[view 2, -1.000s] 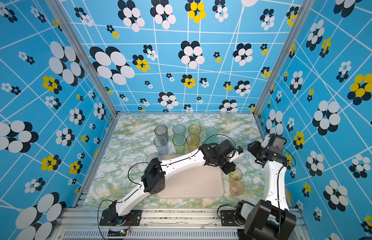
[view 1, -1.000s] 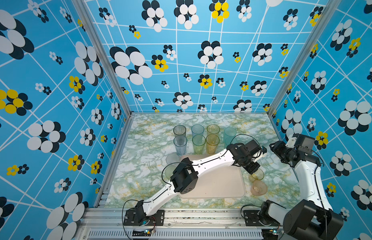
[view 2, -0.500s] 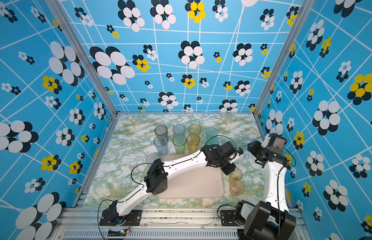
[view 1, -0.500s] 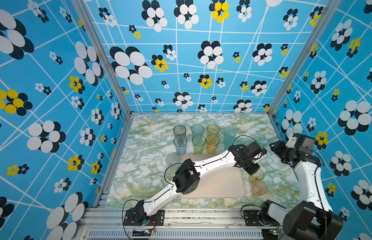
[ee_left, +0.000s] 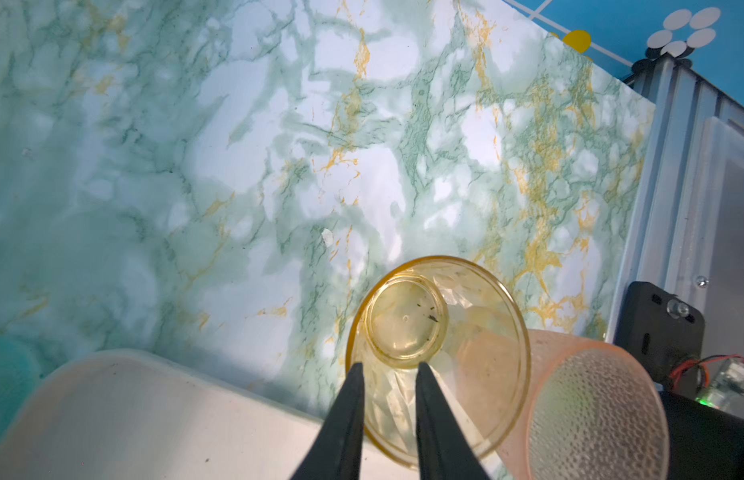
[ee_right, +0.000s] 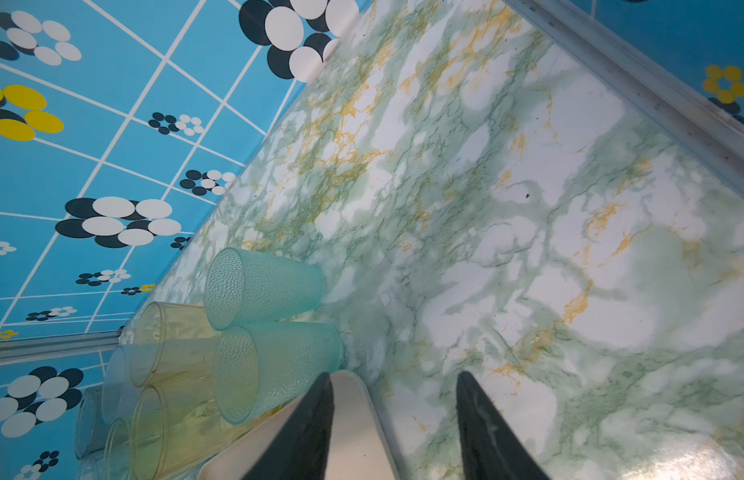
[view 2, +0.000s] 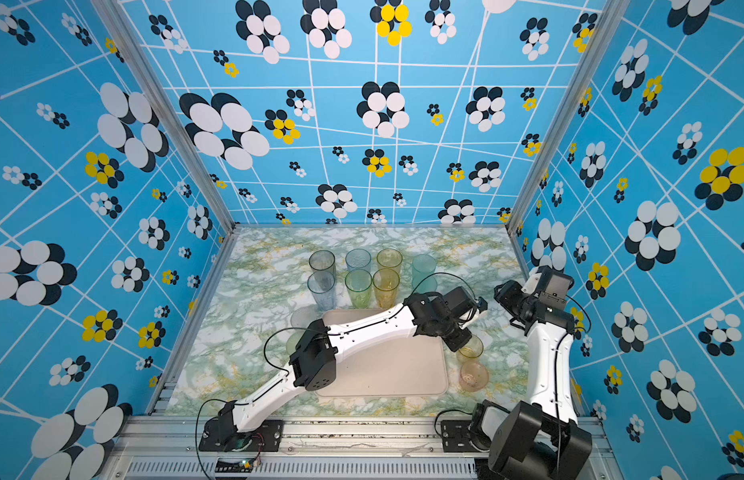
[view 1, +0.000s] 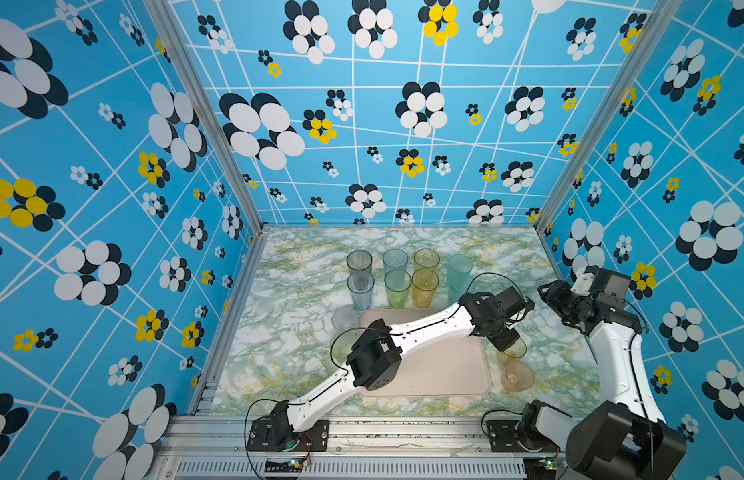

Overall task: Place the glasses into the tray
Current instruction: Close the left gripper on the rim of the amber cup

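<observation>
Glasses (view 1: 397,289), twelve by count: eight tall, four short, all upright on the tabletop (view 1: 299,332) outside the tray (view 1: 445,374). One tray, cream, round-cornered, at table centre. At ten o'clock of it, short clear glass (view 1: 344,319). At nine o'clock, short green glass (view 1: 340,348), partly behind the left arm's elbow. At twelve o'clock, the eight tall ones close-packed in two rows of four: tall grey glass (view 1: 359,262), tall blue glass (view 1: 360,291), tall pale-blue glass (view 1: 395,261), tall green glass (view 1: 397,289), two tall amber glasses (view 1: 424,291), two tall teal glasses (view 1: 459,266). At three o'clock, short amber glass (view 1: 515,349), and just beside it toward four o'clock, short pink glass (view 1: 516,376). Two arms, two grippers. Left gripper (ee_left: 389,368) stretched across the tray to the short amber glass, jaws a little apart astride its near wall, one finger inside the rim and one outside, with a clear gap between them. Right gripper (ee_right: 394,376) at two o'clock, jaws wide apart over bare tabletop by the tray's corner. Surface: white marble print veined green and yellow. Room: three blue walls (view 1: 112,166) with white grid lines and black-white and yellow flower clusters, aluminium corner posts (view 1: 204,116), and an aluminium rail (view 1: 403,432) at six o'clock bearing both arm bases.
</observation>
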`<state>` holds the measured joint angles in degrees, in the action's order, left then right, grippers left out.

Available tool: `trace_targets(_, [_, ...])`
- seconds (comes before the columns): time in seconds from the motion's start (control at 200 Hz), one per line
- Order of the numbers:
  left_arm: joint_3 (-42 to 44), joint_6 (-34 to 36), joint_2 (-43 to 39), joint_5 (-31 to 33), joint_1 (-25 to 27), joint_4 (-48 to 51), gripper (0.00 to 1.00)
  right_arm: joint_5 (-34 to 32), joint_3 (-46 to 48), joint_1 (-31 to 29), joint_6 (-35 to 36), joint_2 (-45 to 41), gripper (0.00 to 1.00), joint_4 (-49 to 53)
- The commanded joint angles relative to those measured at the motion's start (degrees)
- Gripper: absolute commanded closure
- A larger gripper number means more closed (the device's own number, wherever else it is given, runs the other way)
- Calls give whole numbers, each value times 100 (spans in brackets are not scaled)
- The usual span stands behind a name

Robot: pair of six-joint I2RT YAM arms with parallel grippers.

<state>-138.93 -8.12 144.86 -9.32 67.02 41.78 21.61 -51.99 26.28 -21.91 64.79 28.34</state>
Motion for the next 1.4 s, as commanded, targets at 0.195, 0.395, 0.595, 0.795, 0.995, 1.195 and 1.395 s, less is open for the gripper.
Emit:
trace_targets(0.195, [386,206,-324,220,121,-467,76,151,102,8,20,90,50,-153])
trace_targets(0.395, [868,282,-710,369,127,-804,76,195,105,8,20,86,50,-171])
trace_targets(0.595, [1434,326,-1147,381,135,-1269,76,221,128,8,22,98,50,-188])
trace_targets(0.795, [1433,372,-1232,423,171,-1247,75,256,121,8,11,79,50,-188])
trace_targets(0.995, [819,451,-799,728,150,-554,72,256,127,8,20,33,50,-170])
trace_targets(1.195, [503,434,-573,728,127,-394,71,251,119,4,20,11,50,-186])
trace_targets(1.395, [355,412,-403,665,103,-261,69,248,117,4,20,42,50,-206])
